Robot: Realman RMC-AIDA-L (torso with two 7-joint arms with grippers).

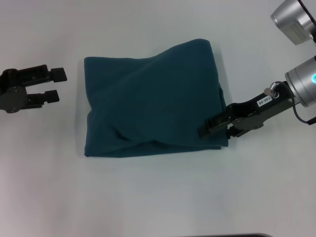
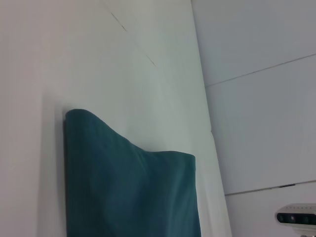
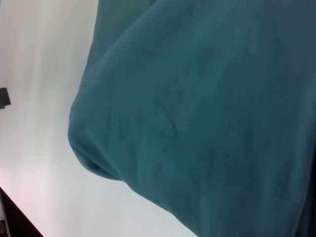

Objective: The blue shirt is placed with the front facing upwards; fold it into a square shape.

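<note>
From my seat at the remote station, the blue shirt (image 1: pixel 153 101) — a dark teal cotton tee, already doubled over into a rough, slightly skewed rectangle — lies in the middle of the white matte table (image 1: pixel 158 197). No lettering or collar shows; only plain knit faces up, crossed by soft diagonal creases, with a rounded, puffy fold along its near edge. Its far edge is uneven, rising toward the right corner, so I judge the square is close but not tidy.

The right gripper (image 1: pixel 217 129), a black two-fingered claw on a silver wrist, sits at the shirt's near right corner, its tips overlapping the fabric edge. I cannot tell how far apart the fingers are, or whether they pinch cloth or are merely over it. I would guess it is there because that corner is where the last fold ended, or where a final tug would square things up.

The left gripper (image 1: pixel 54 85), the matching black claw, hangs well to the left of the shirt, apart from it, its fingers spread with a clear gap and nothing between them — parked out of the way, I think, so the cloth is not dragged.

The left wrist view shows the shirt's wavy edge standing proud of the table, telling me the layers are thick and springy rather than pressed flat.
</note>
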